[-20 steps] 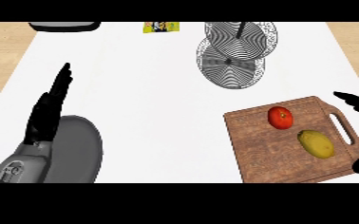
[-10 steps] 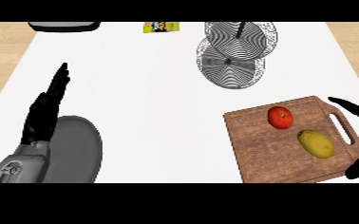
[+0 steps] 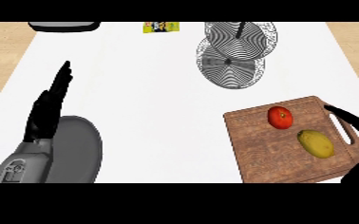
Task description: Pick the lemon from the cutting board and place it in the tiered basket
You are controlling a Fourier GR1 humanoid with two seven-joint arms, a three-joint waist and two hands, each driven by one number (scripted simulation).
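Right hand: only dark fingers show at the cutting board's right edge, over the handle slot; can't tell if they're apart or curled. They're near the lemon but not touching it. Lemon lies on the board's right half, a red tomato just up-left of it. Tiered basket stands on the white tabletop above the board, well apart. Left hand rests far left of the board, fingers straight, together, pointing up, holding nothing.
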